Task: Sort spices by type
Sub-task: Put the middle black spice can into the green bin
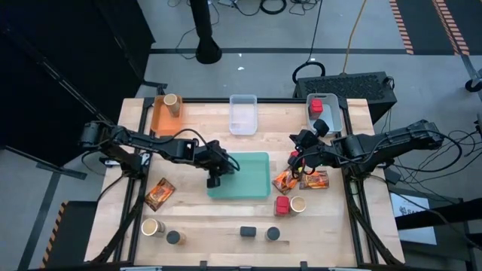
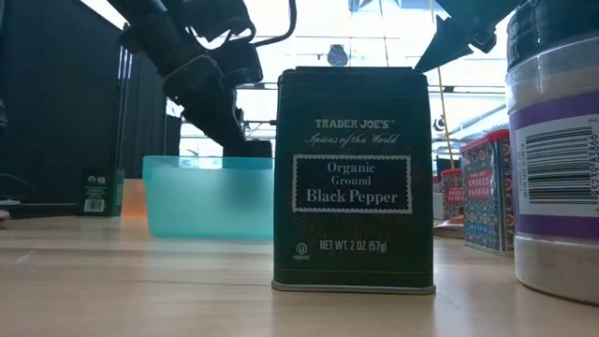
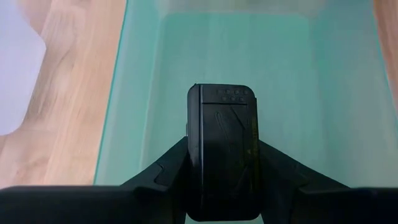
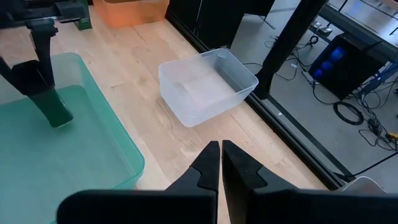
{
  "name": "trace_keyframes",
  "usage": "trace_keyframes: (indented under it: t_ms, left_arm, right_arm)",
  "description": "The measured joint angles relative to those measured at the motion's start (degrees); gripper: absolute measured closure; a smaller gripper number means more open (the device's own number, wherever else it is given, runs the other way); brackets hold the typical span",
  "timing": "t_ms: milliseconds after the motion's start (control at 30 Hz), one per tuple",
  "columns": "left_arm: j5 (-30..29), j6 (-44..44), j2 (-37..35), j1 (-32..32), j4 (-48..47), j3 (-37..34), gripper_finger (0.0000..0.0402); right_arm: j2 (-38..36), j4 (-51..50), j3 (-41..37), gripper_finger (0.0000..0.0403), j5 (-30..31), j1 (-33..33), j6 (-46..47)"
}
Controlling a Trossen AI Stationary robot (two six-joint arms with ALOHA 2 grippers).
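Note:
My left gripper [image 1: 214, 179] is shut on a dark grey block [image 3: 222, 149] over the left part of the teal tray [image 1: 252, 188]; the right wrist view shows the block [image 4: 53, 102] reaching down into the tray. My right gripper [image 4: 221, 155] is shut on nothing, above the table right of the tray, near two orange-red packets [image 1: 301, 180]. A red cube [image 1: 282, 203] and a tan jar [image 1: 298, 203] stand in front of them. On the left lie a packet [image 1: 160, 193], a tan jar [image 1: 153, 226] and a dark jar [image 1: 174, 238]. My left gripper pinches the dark grey block between its two fingers [image 3: 168, 168], one on each broad side [image 3: 194, 155]. The fingers come from above, slanting down. The block stands upright below them with its lower end [image 4: 59, 118] inside the teal tray; whether it touches the floor I cannot tell.
At the far edge stand an orange bin [image 1: 160, 119] with a tan jar [image 1: 172, 100], a clear bin [image 1: 242, 114] and a blue bin [image 1: 331, 117] with a red cube [image 1: 318, 105]. A black pepper tin [image 2: 354, 178] and a dark jar [image 1: 273, 234] stand near the near edge.

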Motion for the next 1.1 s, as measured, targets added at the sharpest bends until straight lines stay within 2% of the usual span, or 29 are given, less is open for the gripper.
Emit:
trace_keyframes:
  t_ms: [1100]
  left_arm:
    - [0.1, 1.5, 2.2, 0.2, 0.9, 0.0, 0.0262]
  right_arm:
    - [0.0, 0.0, 0.0, 0.0403, 0.0, 0.0, 0.0]
